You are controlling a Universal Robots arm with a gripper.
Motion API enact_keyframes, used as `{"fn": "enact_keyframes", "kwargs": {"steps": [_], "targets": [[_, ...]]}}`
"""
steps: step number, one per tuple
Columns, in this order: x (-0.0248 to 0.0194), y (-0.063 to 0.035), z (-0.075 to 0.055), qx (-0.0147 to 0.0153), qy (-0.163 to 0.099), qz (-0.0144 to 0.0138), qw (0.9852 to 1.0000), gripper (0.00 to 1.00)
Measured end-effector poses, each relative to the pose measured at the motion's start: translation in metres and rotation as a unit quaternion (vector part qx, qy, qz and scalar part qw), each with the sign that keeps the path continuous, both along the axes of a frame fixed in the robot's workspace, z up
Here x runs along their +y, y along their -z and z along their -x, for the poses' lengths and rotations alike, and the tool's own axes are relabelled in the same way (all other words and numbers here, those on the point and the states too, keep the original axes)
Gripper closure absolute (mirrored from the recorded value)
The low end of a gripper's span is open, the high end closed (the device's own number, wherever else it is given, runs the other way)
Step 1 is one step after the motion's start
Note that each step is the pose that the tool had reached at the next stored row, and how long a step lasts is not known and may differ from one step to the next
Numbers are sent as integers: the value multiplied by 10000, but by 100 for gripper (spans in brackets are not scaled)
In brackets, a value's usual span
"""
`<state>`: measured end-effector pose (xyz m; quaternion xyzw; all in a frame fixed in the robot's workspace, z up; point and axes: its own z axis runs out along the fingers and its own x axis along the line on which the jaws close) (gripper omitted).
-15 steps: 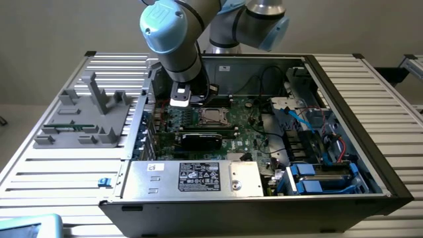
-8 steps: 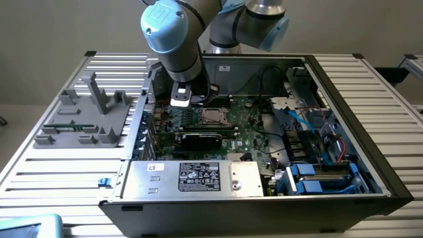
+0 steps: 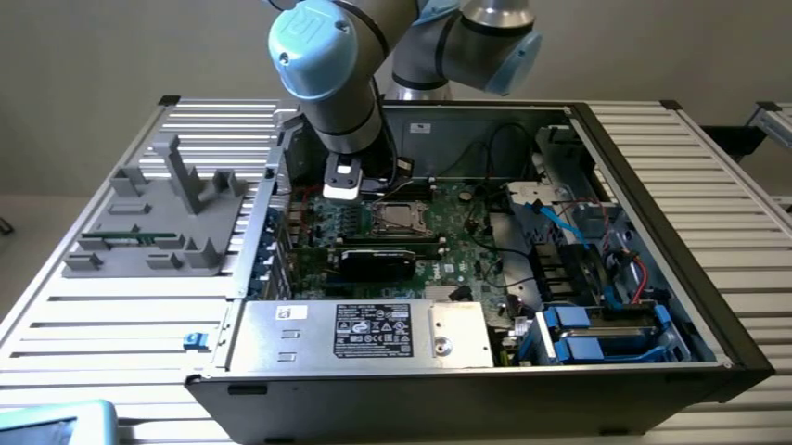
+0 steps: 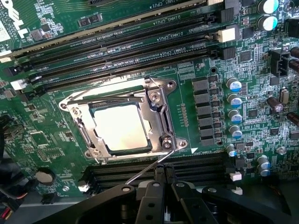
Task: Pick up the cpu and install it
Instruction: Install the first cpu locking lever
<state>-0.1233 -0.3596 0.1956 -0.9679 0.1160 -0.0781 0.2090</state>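
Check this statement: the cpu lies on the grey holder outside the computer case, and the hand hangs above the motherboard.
One part is wrong. The cpu is not on the grey holder; it sits inside the metal socket frame on the motherboard, as the wrist view shows. The hand does hang above the motherboard.

The cpu (image 4: pixel 122 127) had a pale silvery-beige top, framed by a shiny silver bracket (image 4: pixel 159 100) on a green circuit board (image 4: pixel 46 116) with black memory slots (image 4: pixel 140 46). The gripper (image 4: pixel 164 171) was black. The arm (image 3: pixel 328 65) was light blue and grey, and the table (image 3: pixel 111 315) was ribbed pale grey.
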Motion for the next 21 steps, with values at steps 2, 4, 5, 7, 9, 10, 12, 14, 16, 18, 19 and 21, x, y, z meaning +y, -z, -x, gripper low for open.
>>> {"fn": "enact_keyframes", "kwargs": {"steps": [2,4,5,7,9,10,12,14,16,18,19,21], "targets": [[0,0,0,3,0,0,10000,88],[3,1,-1,4,0,0,10000,88],[5,2,-1,5,-1,0,10000,88],[5,4,0,7,-1,1,10000,88],[5,6,0,7,-1,1,10000,88],[5,8,-1,7,0,0,10000,88],[5,11,-9,7,0,0,10000,88],[5,14,-23,7,0,-1,10000,88],[5,15,-29,7,0,0,10000,88],[5,20,-36,7,0,0,10000,88],[6,26,-36,7,1,0,10000,88],[5,41,-37,6,2,1,10000,88]]}}
